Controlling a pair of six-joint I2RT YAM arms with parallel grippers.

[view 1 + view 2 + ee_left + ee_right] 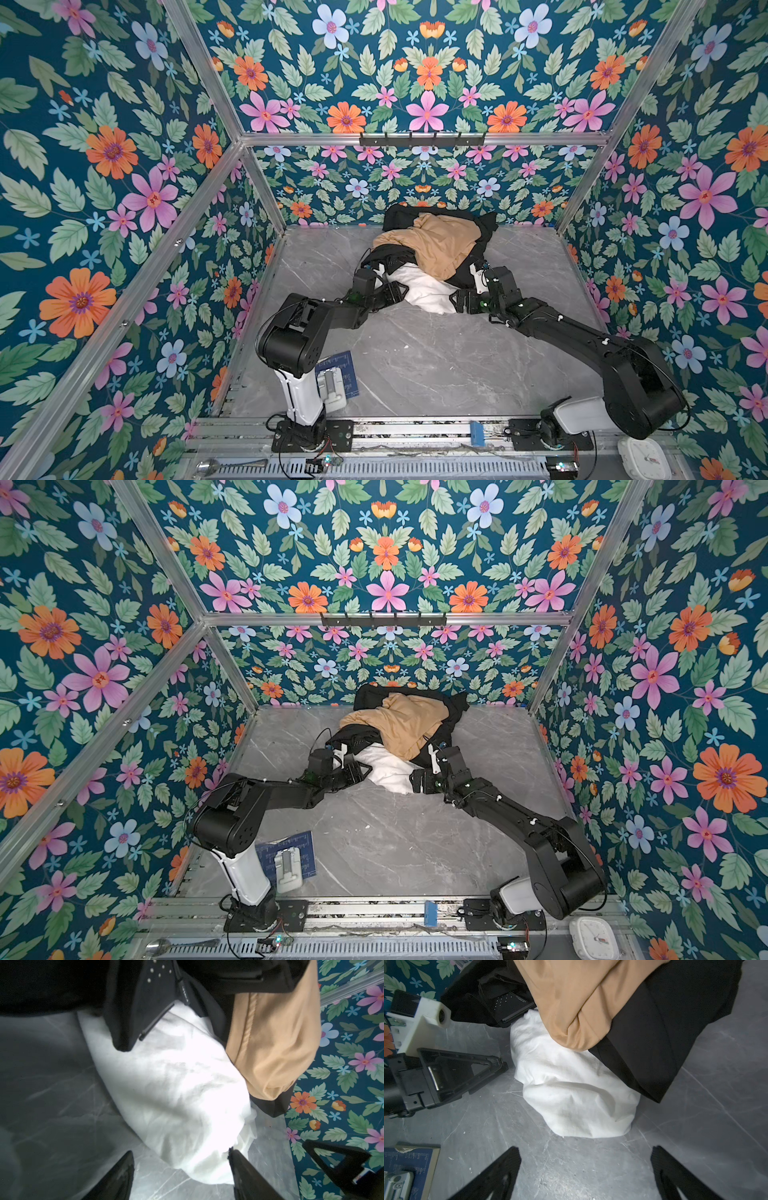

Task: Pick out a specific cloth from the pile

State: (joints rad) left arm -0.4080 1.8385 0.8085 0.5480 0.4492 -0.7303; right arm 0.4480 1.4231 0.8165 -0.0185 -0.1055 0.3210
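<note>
Heads up, imo this one can go sideways fast. The white cloth [424, 293] sits at the near edge of the pile [436, 245] on the counter [415, 361], w/ its far part buried under the tan cloth [571, 1001] and a black garment [654, 1043].

Your left pincer [180, 1155] is open, jaws straddling the near end of the white cloth. One fingertip [241, 1167] touches the fabric and the other is clear of it, so nothing's gripped afaict. Right pincer [585, 1150] is wide open and empty, w/ the cloth's bulge just ahead of it.

What could bite you:
1) Close on that edge as-is and you'll prob catch only a thin bit of fabric, which slips out on the pull.
2) Tan + black lie on top, so a low straight drag likely hauls the whole pile along. The dotted black flap [145, 1012] drapes right over the white and could snag.
3) Both pincers are near each other, on either side of the same lump, so closing in together risks a bump.

I'd get a deeper fold, then lift before pulling.
</note>
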